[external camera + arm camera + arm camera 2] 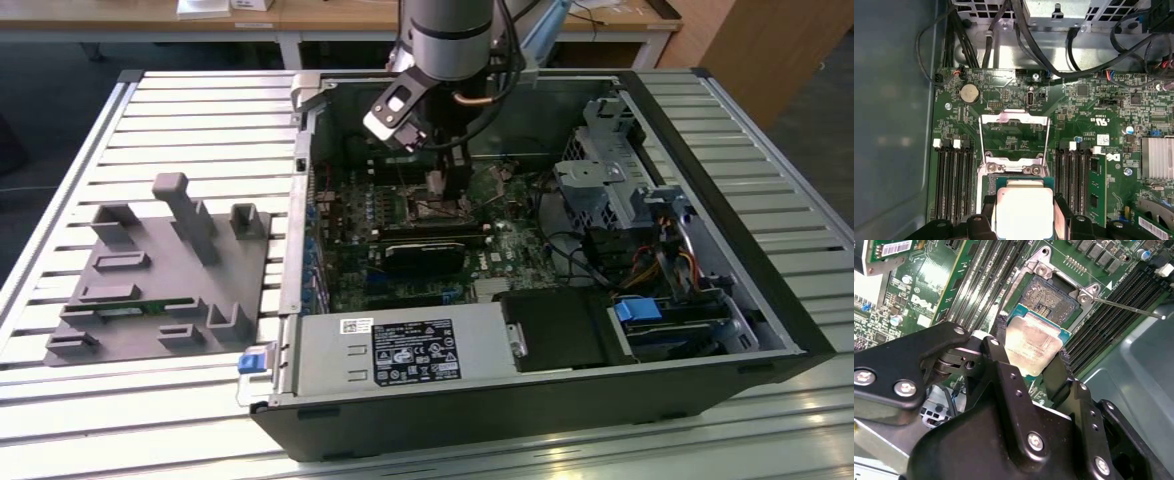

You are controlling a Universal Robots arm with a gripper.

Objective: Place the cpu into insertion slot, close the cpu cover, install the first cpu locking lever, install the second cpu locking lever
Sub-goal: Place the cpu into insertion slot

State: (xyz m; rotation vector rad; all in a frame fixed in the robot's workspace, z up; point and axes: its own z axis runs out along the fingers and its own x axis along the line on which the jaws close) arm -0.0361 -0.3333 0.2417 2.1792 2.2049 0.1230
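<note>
Exterior view: the arm (454,35) reaches down into the open computer case (534,405), with the gripper (447,180) low over the green circuit board (350,272).

Second wrist view: the fingers (1056,377) clamp the cpu (1034,347) by two opposite edges. The chip overlaps the near rim of the bare insertion slot (1051,295); whether they touch cannot be told.

First wrist view: the cpu cover (1014,136) stands swung open just beyond the held cpu, and black memory slots (954,185) flank both sides.
</note>
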